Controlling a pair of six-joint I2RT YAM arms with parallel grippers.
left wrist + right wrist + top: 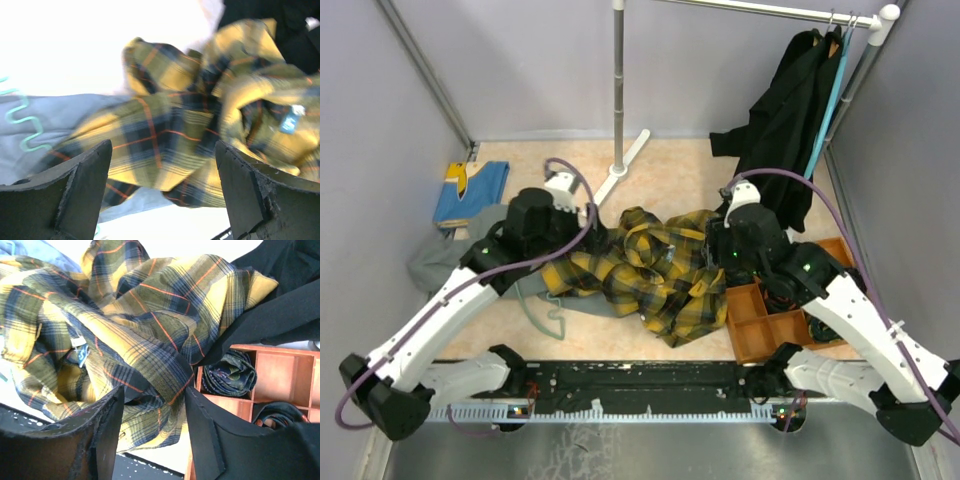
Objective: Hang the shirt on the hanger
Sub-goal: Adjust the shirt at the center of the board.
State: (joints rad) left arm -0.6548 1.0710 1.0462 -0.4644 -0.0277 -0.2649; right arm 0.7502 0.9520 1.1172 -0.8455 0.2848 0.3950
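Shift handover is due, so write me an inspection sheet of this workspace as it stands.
Surface: beige tabletop, largely under garments.
Job's things: yellow plaid shirt crumpled at centre; hanger against the grey garment, shirt not on it.
Clutter: grey garment, blue folded item, wooden tray with rolled ties.
Grippers: left gripper open over the shirt; right gripper open over the shirt.
Cables: purple cable looped over each arm.
Surroundings: grey walls; rail with black garment.

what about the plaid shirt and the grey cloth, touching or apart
Touching. Left wrist view: the plaid shirt lies over the grey cloth, which shows above and below its edge.
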